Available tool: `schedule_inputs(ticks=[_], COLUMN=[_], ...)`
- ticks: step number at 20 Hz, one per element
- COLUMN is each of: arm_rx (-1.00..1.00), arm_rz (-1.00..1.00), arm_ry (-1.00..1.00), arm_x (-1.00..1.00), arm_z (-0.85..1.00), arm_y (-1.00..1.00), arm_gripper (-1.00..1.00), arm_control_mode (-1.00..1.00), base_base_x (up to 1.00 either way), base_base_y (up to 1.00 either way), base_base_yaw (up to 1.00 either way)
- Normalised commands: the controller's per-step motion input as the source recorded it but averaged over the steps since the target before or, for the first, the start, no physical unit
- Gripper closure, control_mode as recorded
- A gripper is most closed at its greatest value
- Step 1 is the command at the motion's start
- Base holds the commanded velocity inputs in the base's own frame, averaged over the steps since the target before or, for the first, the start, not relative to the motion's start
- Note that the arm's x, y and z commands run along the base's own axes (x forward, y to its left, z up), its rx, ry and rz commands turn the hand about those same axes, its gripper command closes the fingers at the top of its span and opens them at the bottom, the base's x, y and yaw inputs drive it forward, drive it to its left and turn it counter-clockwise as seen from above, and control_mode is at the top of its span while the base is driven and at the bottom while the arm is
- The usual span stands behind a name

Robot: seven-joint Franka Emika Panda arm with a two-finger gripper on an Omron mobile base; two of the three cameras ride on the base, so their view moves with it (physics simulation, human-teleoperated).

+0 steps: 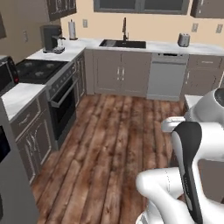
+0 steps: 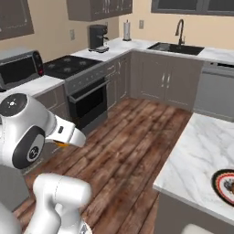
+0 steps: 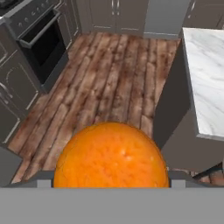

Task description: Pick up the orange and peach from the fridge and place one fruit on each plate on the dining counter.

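Off to my left stand the dark oven (image 3: pixel 41 43) and the stove (image 2: pixel 73 66), with wooden floor (image 1: pixel 113 144) spreading between them and me. In the middle, close under my wrist camera, sits the orange (image 3: pixel 111 155), bright and dimpled, filling the space where my fingertips would rise; the fingers themselves are hidden behind it, so I judge, rather than see, that my gripper (image 3: pixel 111 181) is pinched on the fruit across its widest part. A sliver of it also peeks out under my forearm in the right base view. It should be light but firm, with a smooth round skin that can roll out of a two-point hold, so the grip belongs square on its equator with moderate squeeze, and I would avoid sharp swings. To my right lies the dining counter (image 3: pixel 205 74), its marble top bare at this end, and farther right the red-ringed plate (image 2: pixel 225 185) rests near the counter's edge, well apart from the orange. That looks like the place to set it down gently.
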Motion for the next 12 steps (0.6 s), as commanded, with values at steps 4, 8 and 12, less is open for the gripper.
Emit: schedule_inputs(ticks=[4, 8, 12], arm_rx=[0.00, 0.00, 0.00], arm_rz=[0.00, 0.00, 0.00], arm_ry=[0.00, 0.00, 0.00], arm_x=[0.00, 0.00, 0.00], arm_z=[0.00, 0.00, 0.00], arm_y=[0.00, 0.00, 0.00], arm_gripper=[1.00, 1.00, 1.00], arm_control_mode=[1.00, 1.00, 1.00], base_base_x=[-0.86, -0.04, 0.23], base_base_y=[-0.20, -0.35, -0.84], base_base_yaw=[-0.27, -0.22, -0.17])
